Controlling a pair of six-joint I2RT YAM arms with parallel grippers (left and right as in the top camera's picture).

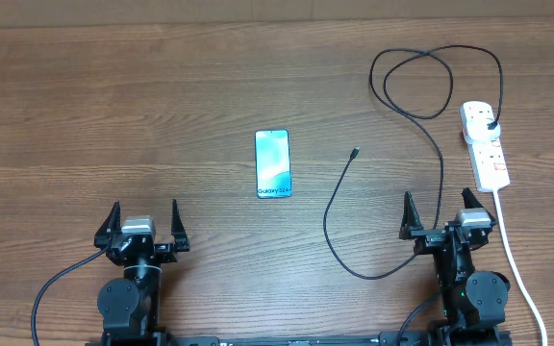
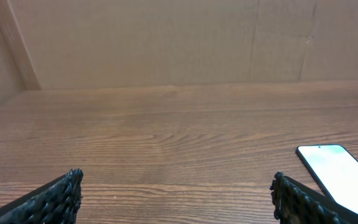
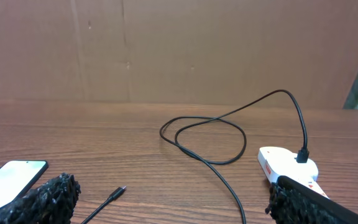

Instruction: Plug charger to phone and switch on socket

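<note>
Wooden table (image 1: 162,96): phone (image 1: 272,163) lies screen-up, charger (image 1: 326,216) tip just to its right, socket (image 1: 486,144) well beyond. Left gripper (image 1: 144,210) and right gripper (image 1: 438,202) stand wide, empty; the right should pinch close behind the tip.

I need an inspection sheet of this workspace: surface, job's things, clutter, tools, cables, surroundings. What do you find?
Surface: wooden table, wood grain.
Job's things: phone lies flat, screen lit; charger has its plug seated in the socket, connector tip free, apart from the phone.
Clutter: nothing seen.
Grippers: left tool and right tool both open, holding nothing, at the near edge.
Cables: charger loops at the far side; white cord runs from the socket off the near edge.
Surroundings: plain brown wall behind the table.
</note>
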